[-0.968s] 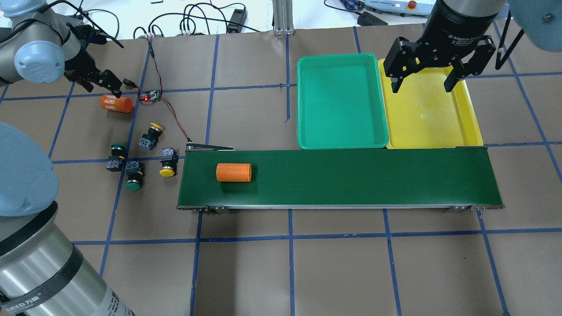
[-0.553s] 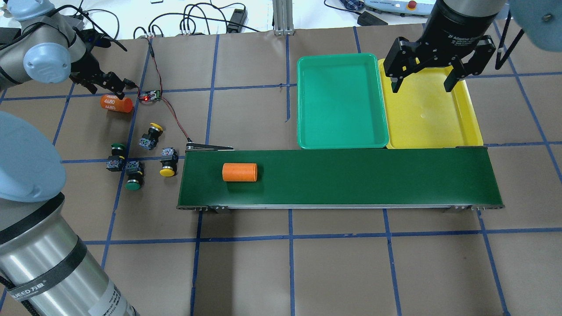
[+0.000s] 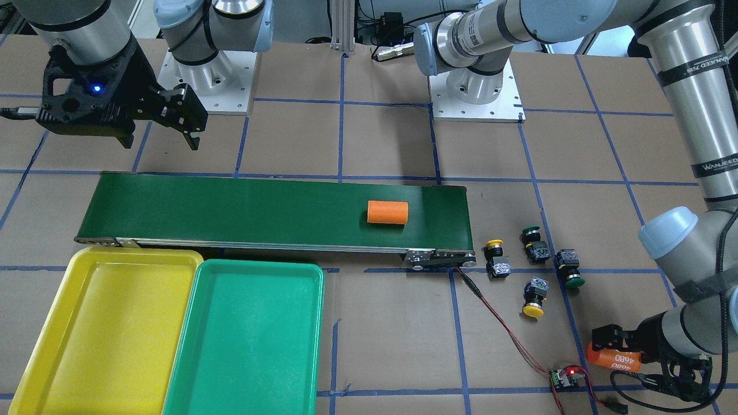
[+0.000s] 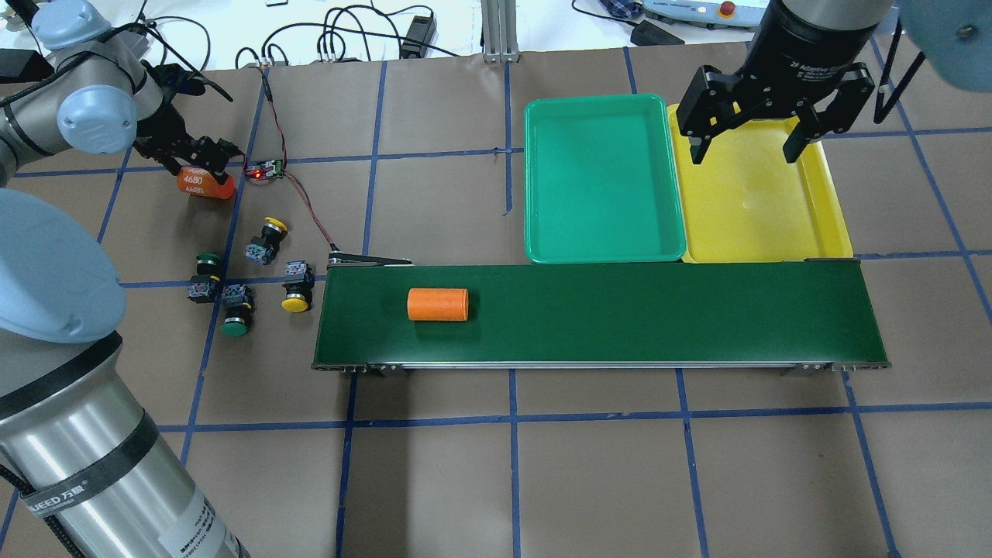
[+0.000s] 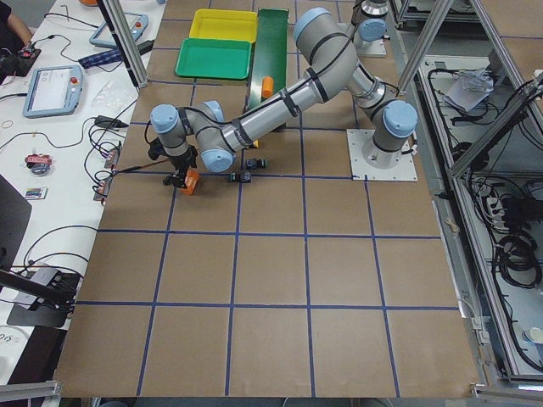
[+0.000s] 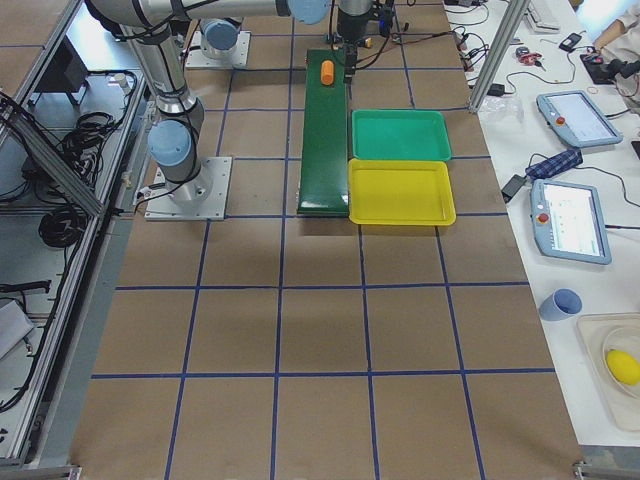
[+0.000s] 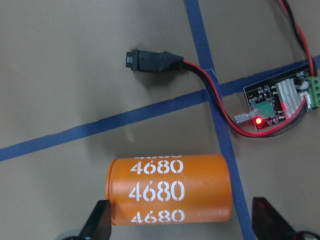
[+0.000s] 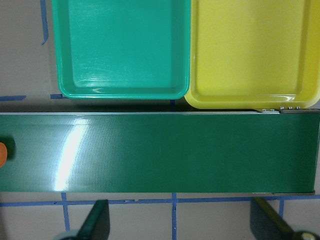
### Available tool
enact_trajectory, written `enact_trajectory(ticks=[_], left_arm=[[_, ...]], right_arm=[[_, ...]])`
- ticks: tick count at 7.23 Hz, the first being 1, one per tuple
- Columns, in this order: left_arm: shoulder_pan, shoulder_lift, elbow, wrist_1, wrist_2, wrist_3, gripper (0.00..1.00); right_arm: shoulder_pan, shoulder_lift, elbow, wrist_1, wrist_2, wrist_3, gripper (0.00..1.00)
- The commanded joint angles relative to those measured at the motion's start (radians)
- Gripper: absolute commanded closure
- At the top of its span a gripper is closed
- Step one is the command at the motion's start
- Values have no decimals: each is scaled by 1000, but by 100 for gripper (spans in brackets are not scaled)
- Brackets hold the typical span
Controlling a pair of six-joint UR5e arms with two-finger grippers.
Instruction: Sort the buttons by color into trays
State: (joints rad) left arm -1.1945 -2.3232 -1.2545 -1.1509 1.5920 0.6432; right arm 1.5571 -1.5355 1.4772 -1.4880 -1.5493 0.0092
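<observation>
Four buttons lie on the table left of the belt: two yellow-capped (image 4: 268, 239) (image 4: 295, 288) and two green-capped (image 4: 203, 277) (image 4: 235, 308). The green tray (image 4: 604, 248) and the yellow tray (image 4: 775, 244) sit side by side behind the belt's right half, both with nothing in them. My left gripper (image 7: 180, 202) is open and low over an orange cylinder marked 4680 (image 7: 170, 192), one finger past each end, well away from the buttons. My right gripper (image 4: 745, 151) hangs open high above the belt's right half, holding nothing.
A long dark-green conveyor belt (image 4: 620, 318) carries a second orange cylinder (image 4: 438, 304) near its left end. A small circuit board with a red light (image 4: 266, 170) and its red-black wires lie next to the left gripper and run to the belt's corner.
The left gripper has come down and toward the 4680 cylinder and now straddles it. The cylinder on the belt has travelled a little to the right. The right arm has not moved.
</observation>
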Motion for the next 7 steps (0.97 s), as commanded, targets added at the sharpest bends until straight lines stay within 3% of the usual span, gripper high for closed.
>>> enact_trajectory(ticks=[1,7], left_arm=[[1,-10,10,-1,8,1,0],[1,-28,32,-6,5,3,0]], right_arm=[[0,0,0,0,2,0,0],[1,0,2,0,2,2,0]])
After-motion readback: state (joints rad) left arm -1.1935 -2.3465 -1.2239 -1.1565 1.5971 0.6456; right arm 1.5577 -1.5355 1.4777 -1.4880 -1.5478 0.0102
